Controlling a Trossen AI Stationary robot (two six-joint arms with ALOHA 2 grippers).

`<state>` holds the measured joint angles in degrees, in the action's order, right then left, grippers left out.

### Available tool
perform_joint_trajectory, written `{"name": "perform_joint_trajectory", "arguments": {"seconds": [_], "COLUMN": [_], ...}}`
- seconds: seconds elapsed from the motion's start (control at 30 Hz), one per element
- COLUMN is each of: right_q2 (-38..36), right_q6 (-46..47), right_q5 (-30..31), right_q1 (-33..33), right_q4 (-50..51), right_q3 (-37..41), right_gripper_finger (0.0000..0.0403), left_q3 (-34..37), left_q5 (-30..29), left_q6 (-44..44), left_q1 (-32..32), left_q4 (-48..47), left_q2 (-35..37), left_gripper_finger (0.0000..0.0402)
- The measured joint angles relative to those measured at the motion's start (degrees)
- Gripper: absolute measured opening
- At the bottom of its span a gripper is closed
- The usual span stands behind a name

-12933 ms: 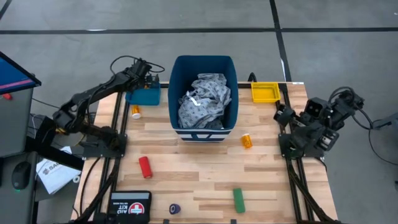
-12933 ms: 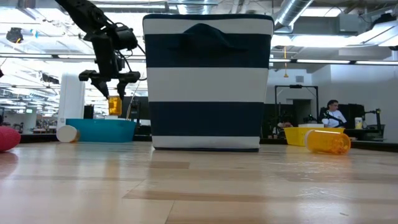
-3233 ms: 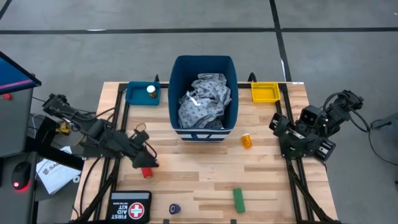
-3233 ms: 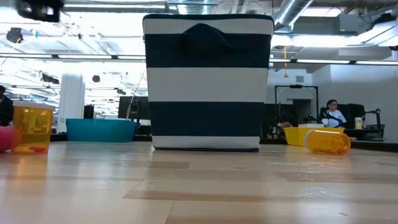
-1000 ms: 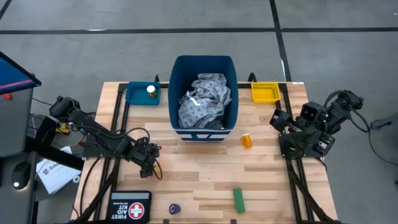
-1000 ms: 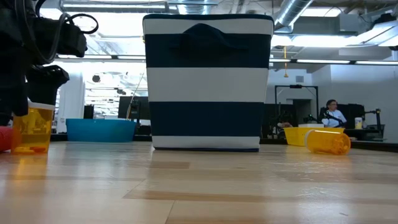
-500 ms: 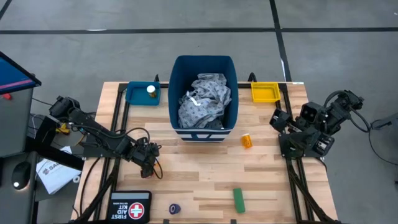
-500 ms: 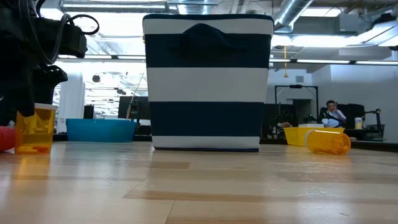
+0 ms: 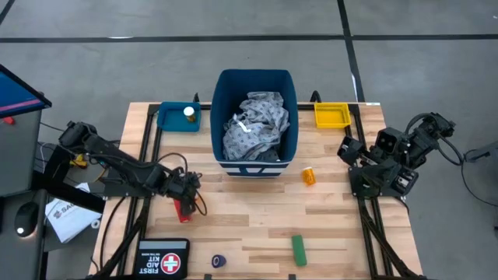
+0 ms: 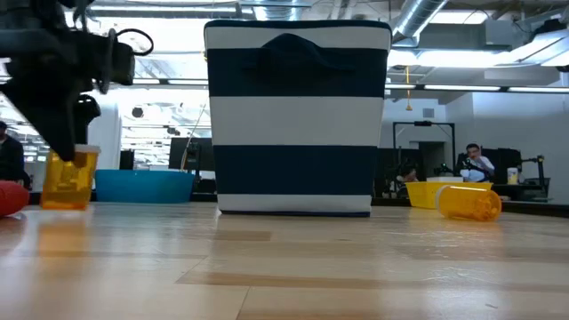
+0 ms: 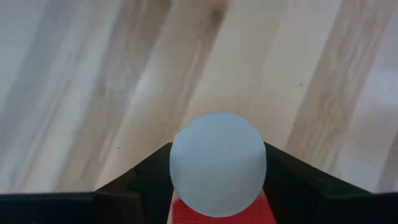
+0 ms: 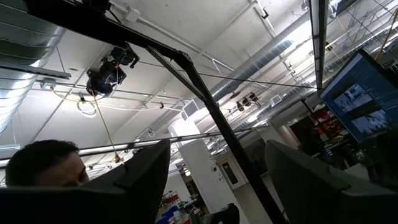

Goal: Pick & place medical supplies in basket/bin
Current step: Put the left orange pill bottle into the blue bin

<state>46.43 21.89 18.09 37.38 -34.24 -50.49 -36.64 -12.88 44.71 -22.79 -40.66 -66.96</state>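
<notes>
the left pincer [image 9: 187, 204] grips the orange pill bottle just below its white cap [image 11: 217, 163]; it looks light, stiff, maybe slippery.

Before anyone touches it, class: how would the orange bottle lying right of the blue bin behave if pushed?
Lying on its round side, the orange bottle would probably roll if nudged crosswise. It looks like see-through plastic, so it is likely light and stiff. Its smooth wall might slip when gripped.
</notes>
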Motion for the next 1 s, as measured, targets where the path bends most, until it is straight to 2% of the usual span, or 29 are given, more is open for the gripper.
{"name": "perform_joint_trajectory", "arguments": {"seconds": [0.1,0.23,0.43,0.57,0.8,1.0], "right_q2": [-0.02,-0.02,-0.46,-1.11,-3.01,-4.25], "right_q6": [0.0,0.0,0.0,0.02,0.19,0.17], "right_q5": [0.0,0.0,0.0,-0.04,-0.49,-0.63], "right_q1": [0.01,0.01,-0.01,-1.08,-2.74,-2.7], "right_q4": [-0.04,-0.04,0.08,0.25,1.65,2.86], "right_q3": [0.0,0.0,0.01,0.0,0.0,0.0], "right_gripper_finger": [0.026,0.026,0.026,0.026,0.026,0.026], "left_q3": [0.0,0.0,0.0,-1.81,-8.65,-15.05], "left_q5": [-1.47,-3.98,-6.1,-7.81,-10.27,-11.18], "left_q6": [1.5,2.54,2.55,1.11,-12.81,-23.56], "left_q1": [3.55,9.41,20.09,27.82,40.65,53.34], "left_q4": [-3.05,-7.27,-13.83,-15.09,-11.47,-8.79], "left_q2": [4.08,10.97,20.22,23.88,23.3,17.04], "left_gripper_finger": [0.0189,0.02,0.0192,0.019,0.0192,0.0192]}}
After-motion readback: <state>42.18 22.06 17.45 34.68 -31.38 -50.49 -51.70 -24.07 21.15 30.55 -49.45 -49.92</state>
